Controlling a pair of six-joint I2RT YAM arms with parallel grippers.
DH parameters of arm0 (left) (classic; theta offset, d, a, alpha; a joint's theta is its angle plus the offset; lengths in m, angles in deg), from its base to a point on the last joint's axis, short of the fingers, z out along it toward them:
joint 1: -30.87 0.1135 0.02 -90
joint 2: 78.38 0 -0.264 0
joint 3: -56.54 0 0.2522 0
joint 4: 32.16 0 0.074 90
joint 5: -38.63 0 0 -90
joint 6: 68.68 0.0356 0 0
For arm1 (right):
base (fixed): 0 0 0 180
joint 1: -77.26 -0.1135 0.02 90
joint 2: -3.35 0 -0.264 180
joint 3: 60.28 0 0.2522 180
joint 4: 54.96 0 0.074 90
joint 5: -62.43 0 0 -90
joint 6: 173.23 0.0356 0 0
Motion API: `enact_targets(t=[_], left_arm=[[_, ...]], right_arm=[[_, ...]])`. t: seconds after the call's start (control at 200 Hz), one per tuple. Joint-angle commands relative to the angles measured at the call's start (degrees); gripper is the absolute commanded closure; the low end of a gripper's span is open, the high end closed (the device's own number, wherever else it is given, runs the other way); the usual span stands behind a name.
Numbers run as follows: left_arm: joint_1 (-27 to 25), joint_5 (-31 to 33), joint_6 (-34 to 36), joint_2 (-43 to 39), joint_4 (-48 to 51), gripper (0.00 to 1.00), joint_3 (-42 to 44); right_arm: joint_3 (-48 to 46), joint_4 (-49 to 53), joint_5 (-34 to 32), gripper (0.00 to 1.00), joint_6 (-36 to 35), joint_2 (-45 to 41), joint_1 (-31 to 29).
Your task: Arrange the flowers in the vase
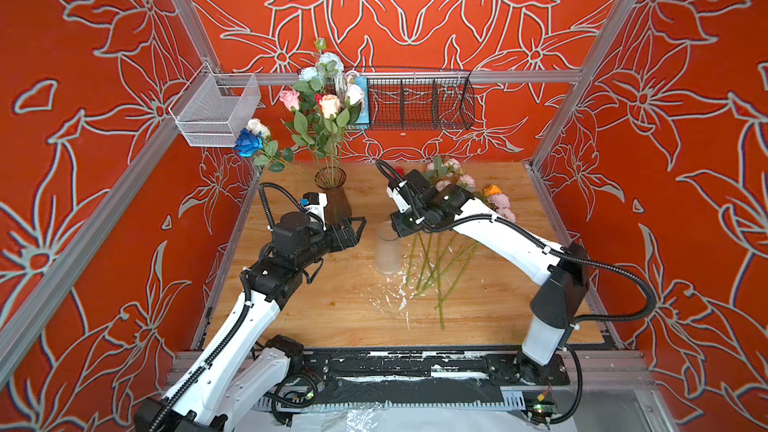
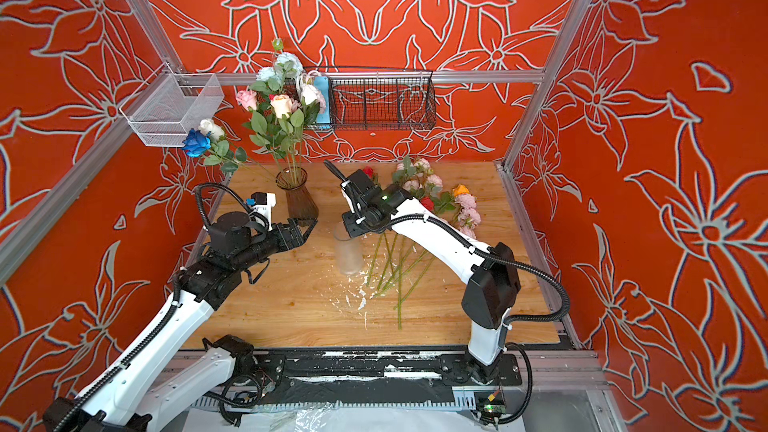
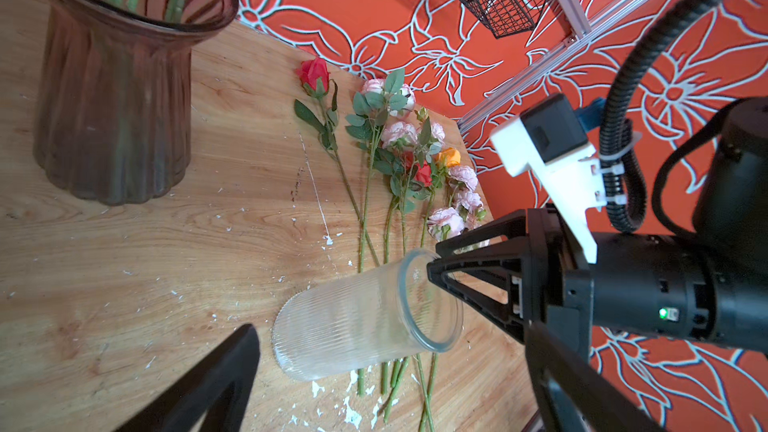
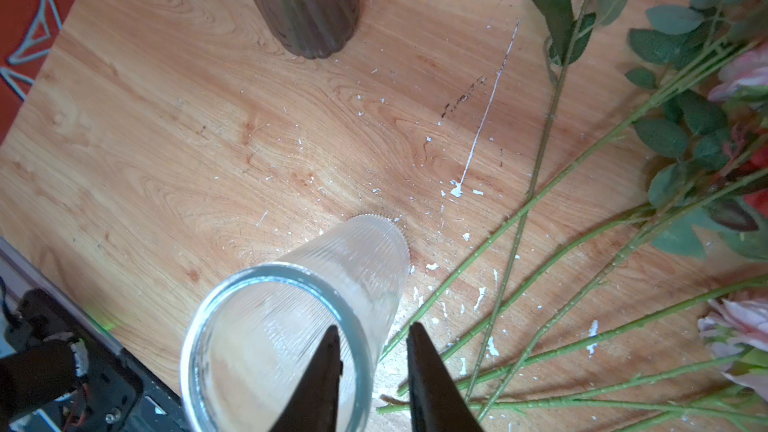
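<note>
A dark ribbed vase [image 1: 334, 197] [image 2: 300, 197] [image 3: 112, 97] stands at the back left and holds several flowers [image 1: 328, 105] [image 2: 282, 105]; a blue rose [image 1: 248, 144] leans out to its left. A clear ribbed vase [image 1: 387, 251] [image 2: 348, 253] [image 3: 345, 322] [image 4: 365, 251] stands mid-table. My right gripper [image 4: 372, 326] [image 3: 432, 263] straddles its rim, one finger inside, one outside, jaws apart and not pinching. Loose flowers [image 1: 494, 197] [image 2: 465, 201] [image 3: 415, 151] [image 4: 685, 118] lie to the right of the clear vase. My left gripper [image 1: 357, 226] [image 2: 307, 228] [image 3: 388, 328] is wide open and empty between the two vases.
A black wire basket [image 1: 419, 103] hangs on the back rail and a white mesh basket [image 1: 216, 114] on the left rail. White flecks [image 1: 390, 297] dot the wooden table [image 1: 332, 309] in front of the clear vase. Long green stems [image 1: 436, 263] fan toward the front.
</note>
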Motion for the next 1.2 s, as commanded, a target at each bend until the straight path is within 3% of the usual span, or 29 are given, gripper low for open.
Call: enact_targets(t=[0.0,0.255,0.34,0.45,0.545,0.68,0.796,0.971,1.196], left_arm=[[-0.47,-0.85,1.16,0.34,-0.95,0.01,-2.96],[-0.46,2.20,3.18,3.52,0.33,0.00,-10.60],[-0.53,3.57,0.64,5.21,-2.41,0.00,-12.39],[-0.68,4.88,-4.15,8.29,-10.06,0.00,-11.84],[-0.81,1.36,-5.98,11.51,-18.77,0.01,-9.58],[-0.82,-4.53,-8.16,13.01,-27.08,0.02,-4.82],[-0.77,-0.46,-7.77,10.12,-26.75,0.00,-1.68],[-0.56,8.36,-7.92,2.12,-23.95,0.01,2.18],[-0.56,6.12,-6.01,0.91,-24.21,0.01,2.29]], right_arm=[[2.04,0.29,-1.93,0.63,-0.71,-4.12,-0.05],[-0.96,-3.72,-8.32,0.58,0.99,-14.27,0.86],[-7.82,-7.27,-10.41,0.58,3.69,-19.08,3.70],[-21.47,-17.14,-7.88,0.60,8.85,-25.53,9.70],[-30.03,-24.67,-5.63,0.56,9.37,-26.40,12.78],[-32.14,-29.36,-8.21,0.48,12.51,-18.45,15.19],[-27.84,-29.90,-9.66,0.43,14.54,-8.23,16.51],[-15.51,-25.21,-3.54,0.47,16.61,8.52,19.78],[-7.48,-25.11,-4.05,0.53,17.24,20.61,20.73]])
